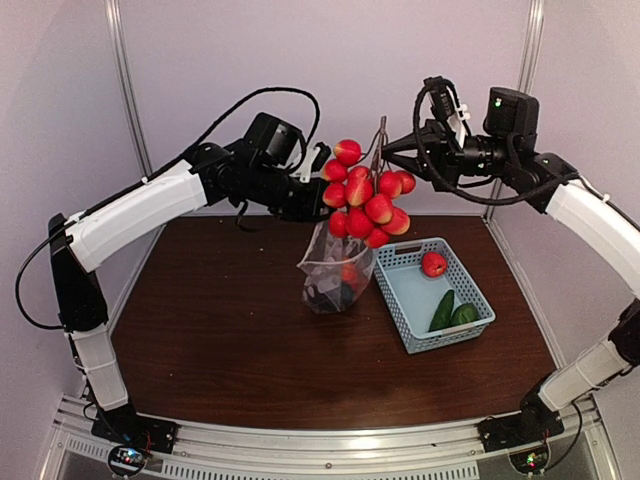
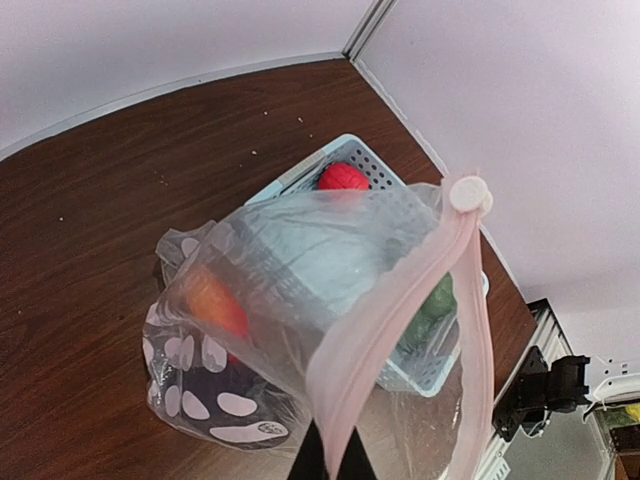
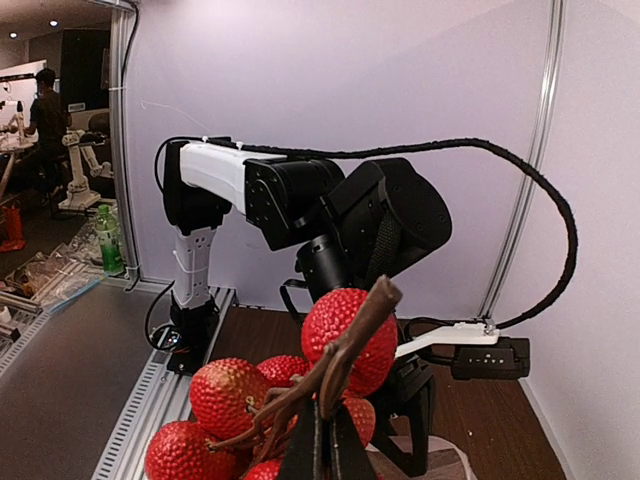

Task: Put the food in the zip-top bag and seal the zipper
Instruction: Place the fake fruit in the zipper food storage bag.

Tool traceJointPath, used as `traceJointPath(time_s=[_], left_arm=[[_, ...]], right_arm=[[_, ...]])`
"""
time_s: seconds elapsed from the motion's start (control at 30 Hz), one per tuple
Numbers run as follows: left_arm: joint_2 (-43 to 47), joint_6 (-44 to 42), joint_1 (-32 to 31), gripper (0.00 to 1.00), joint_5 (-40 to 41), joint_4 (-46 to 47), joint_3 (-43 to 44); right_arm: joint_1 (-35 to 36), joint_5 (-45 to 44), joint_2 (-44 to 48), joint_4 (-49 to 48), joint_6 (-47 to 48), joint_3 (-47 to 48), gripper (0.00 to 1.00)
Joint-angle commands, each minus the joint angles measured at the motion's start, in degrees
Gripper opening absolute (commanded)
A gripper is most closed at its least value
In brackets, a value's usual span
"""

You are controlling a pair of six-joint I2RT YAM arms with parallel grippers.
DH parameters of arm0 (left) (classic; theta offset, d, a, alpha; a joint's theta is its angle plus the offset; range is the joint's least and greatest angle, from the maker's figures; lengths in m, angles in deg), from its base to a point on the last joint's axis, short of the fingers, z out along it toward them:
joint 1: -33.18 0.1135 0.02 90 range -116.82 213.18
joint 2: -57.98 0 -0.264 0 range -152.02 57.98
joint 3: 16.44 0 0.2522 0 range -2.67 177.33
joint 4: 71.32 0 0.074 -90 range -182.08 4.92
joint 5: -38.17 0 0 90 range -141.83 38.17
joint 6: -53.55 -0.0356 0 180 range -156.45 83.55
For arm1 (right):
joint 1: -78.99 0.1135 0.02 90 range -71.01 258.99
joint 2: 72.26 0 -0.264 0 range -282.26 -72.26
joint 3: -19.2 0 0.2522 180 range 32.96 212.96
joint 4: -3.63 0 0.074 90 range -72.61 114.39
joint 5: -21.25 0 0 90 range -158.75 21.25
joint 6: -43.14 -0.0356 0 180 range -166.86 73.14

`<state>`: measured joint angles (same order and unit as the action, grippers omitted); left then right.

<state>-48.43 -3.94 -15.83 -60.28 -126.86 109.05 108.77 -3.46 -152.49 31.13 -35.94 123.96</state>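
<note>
Dark table (image 1: 220,330), toward far edge: our left jaws pinch zipper (image 2: 400,288) of zip-top bag (image 1: 335,275); right jaws clamp red cluster (image 1: 365,195) by stem (image 3: 355,335). We fear wide cluster snagging slack bag.

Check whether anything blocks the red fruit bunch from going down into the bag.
Nothing separate does. The red fruit bunch, held by the right gripper, hangs over the bag, whose zipper edge the left gripper holds up. The mouth looks narrow for the bunch, though.

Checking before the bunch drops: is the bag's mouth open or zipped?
Open. On the bag, the zipper strips spread apart from the white slider; an orange piece shows inside.
</note>
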Motion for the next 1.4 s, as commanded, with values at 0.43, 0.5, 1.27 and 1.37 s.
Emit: traceJointPath(time_s=[0.43,0.5,1.27,1.37], left_arm=[[4.98,2.03,0.49,0.00,-3.11,6.69,-4.70],[5.56,2.11,0.48,0.00,-2.40,6.82,-5.08],[6.39,3.62,0.44,0.00,-1.10,9.96,-7.83],[6.43,4.16,0.47,0.00,0.38,10.20,-7.74]], right_arm=[[0.76,0.04,-3.65,-22.95,-9.17,-14.53,0.00],[0.36,-0.41,-3.47,-18.48,-5.31,-14.74,0.00],[1.38,-22.57,-1.48,-5.35,2.24,-15.17,0.00],[2.21,-24.93,-2.32,-1.32,3.07,-12.09,0.00]])
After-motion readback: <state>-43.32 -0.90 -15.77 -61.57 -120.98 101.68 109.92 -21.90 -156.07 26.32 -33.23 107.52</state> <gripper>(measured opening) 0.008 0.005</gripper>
